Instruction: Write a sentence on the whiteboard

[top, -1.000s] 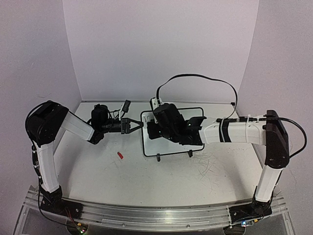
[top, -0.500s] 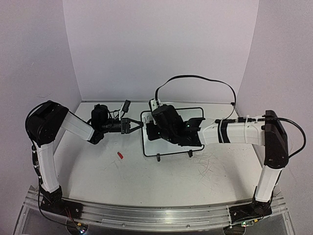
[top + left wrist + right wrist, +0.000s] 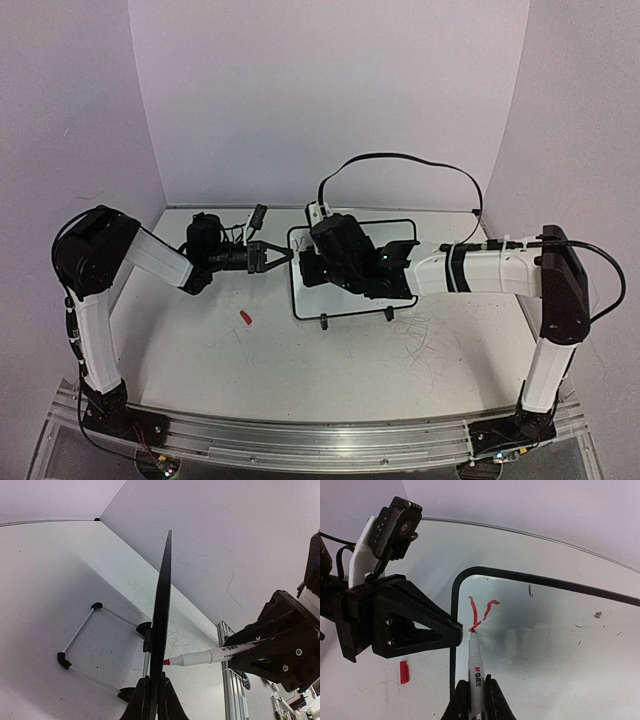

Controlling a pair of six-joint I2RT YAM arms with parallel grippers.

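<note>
The whiteboard (image 3: 345,303), white with a thin black frame, stands tilted on the table. My left gripper (image 3: 285,256) is shut on its left edge; the left wrist view shows the board edge-on (image 3: 162,600) between the jaws (image 3: 154,695). My right gripper (image 3: 474,687) is shut on a white marker (image 3: 475,662), whose red tip touches the board (image 3: 560,645) near its upper left corner. Of the sentence, only a red Y-shaped mark (image 3: 475,611) shows, just above the tip. From above, the right wrist (image 3: 340,255) covers much of the board.
A red marker cap (image 3: 245,317) lies on the table left of the board, also in the right wrist view (image 3: 404,672). Grey scribble scuffs (image 3: 425,335) mark the tabletop at front right. A black cable (image 3: 400,158) arches behind the board.
The right wrist has shifted slightly left over the board. The left arm and the board have not moved.
</note>
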